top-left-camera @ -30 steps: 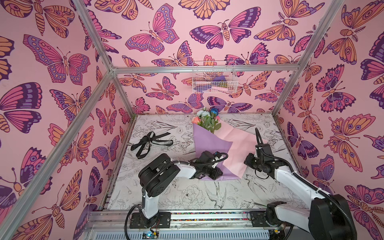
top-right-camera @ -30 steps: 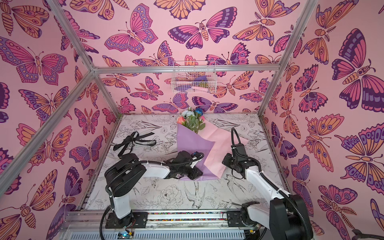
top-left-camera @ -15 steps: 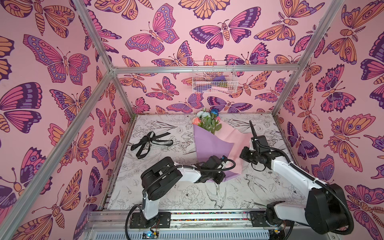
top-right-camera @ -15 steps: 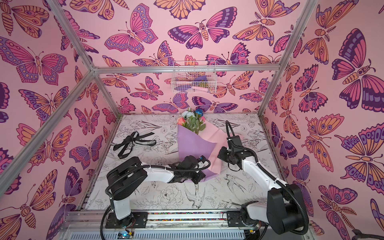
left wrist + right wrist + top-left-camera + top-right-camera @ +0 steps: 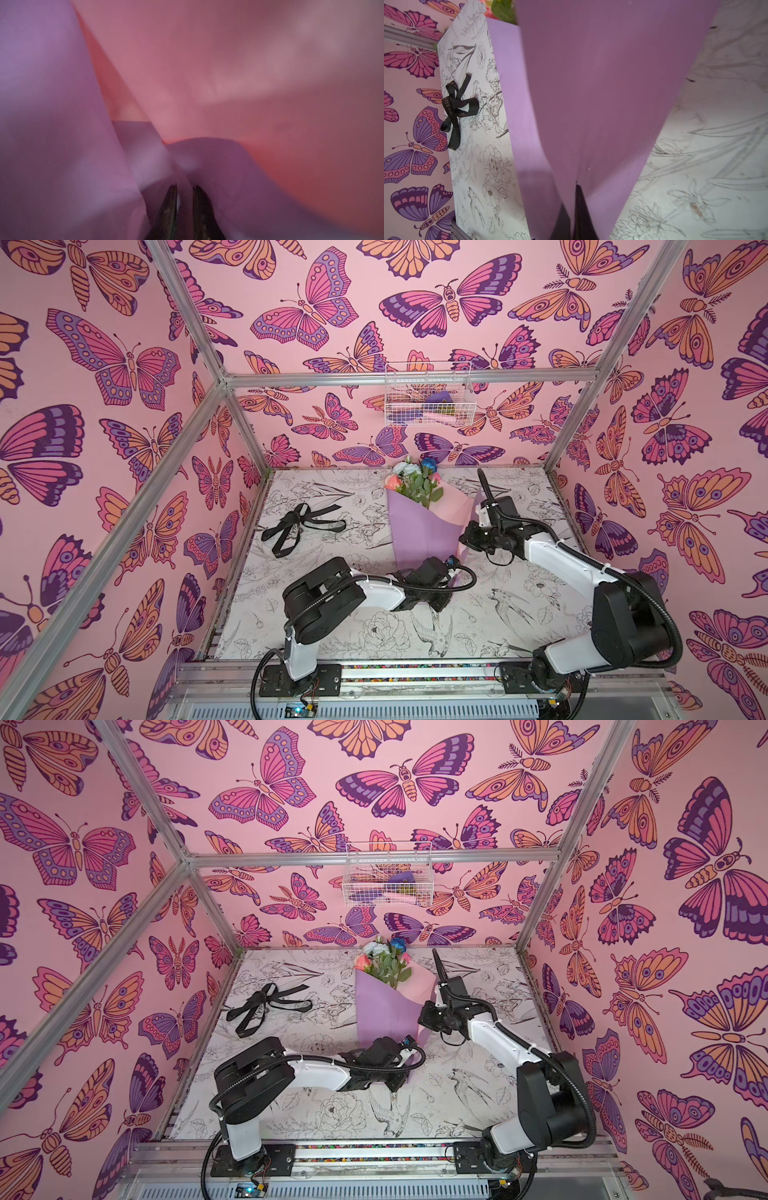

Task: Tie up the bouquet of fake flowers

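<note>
The bouquet of fake flowers (image 5: 417, 483) lies on the table with its peach, white and blue blooms toward the back wall. Its stems are hidden inside a lilac and pink paper wrap (image 5: 419, 531); both top views show this, blooms (image 5: 384, 963). My left gripper (image 5: 449, 578) (image 5: 405, 1060) is at the wrap's near end. In the left wrist view it (image 5: 185, 188) is slightly open at the lilac paper. My right gripper (image 5: 467, 537) (image 5: 424, 1019) is at the wrap's right edge. In the right wrist view it (image 5: 572, 199) is shut on the lilac sheet (image 5: 602, 93).
A black ribbon (image 5: 291, 526) (image 5: 257, 1006) (image 5: 455, 108) lies loosely looped on the table to the left of the bouquet. A white wire basket (image 5: 428, 396) hangs on the back wall above it. Patterned walls close in the left, back and right sides.
My right gripper has moved left and toward the back with the paper's edge, folding it in over the bouquet. My left gripper shifted slightly right at the wrap's near end and its jaws narrowed.
</note>
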Controlling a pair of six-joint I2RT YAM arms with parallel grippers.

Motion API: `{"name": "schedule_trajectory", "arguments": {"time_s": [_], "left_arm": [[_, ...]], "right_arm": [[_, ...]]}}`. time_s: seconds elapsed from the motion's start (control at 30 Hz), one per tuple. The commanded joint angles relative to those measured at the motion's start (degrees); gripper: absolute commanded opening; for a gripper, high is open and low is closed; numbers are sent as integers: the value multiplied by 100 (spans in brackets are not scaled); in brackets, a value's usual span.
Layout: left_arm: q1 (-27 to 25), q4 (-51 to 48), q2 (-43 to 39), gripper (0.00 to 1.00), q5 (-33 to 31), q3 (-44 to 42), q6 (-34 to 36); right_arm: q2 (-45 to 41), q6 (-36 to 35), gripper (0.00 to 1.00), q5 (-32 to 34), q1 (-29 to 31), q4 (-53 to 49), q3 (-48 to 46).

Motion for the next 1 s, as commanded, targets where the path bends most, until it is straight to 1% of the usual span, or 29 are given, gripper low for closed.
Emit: {"name": "schedule_trajectory", "arguments": {"time_s": [0.0,0.07,0.17,0.2,0.23,0.3,0.5,0.67,0.77,0.83,0.97], "left_arm": [[-55,-480,-94,20,-122,-196,65],[-52,-491,-259,22,-262,-276,15],[-55,-613,-599,32,-604,-401,-206],[-56,-725,-727,38,-736,-429,-304],[-55,-864,-851,41,-881,-447,-404],[-46,-1083,-1052,46,-1080,-490,-567],[-8,-1330,-1709,47,-1443,-822,-984],[214,-1385,-2234,47,-1622,-1206,-1624],[569,-1479,-2324,45,-1372,-1362,-2133],[829,-1406,-2275,41,-1018,-1476,-2485],[1146,-970,-2074,35,-332,-1647,-2844]], "right_arm": [[290,-228,0,-171,182,387,419],[574,-311,0,-179,237,348,540],[730,-425,0,-139,253,223,656],[764,-472,0,-117,249,170,691],[788,-513,0,-105,255,137,714],[831,-576,0,-79,254,72,755],[918,-655,0,-78,260,30,834],[977,-815,0,-20,350,-125,973],[1012,-988,0,119,489,-316,1135],[1057,-1144,0,251,627,-475,1280],[1184,-1447,0,567,918,-839,1602]]}}
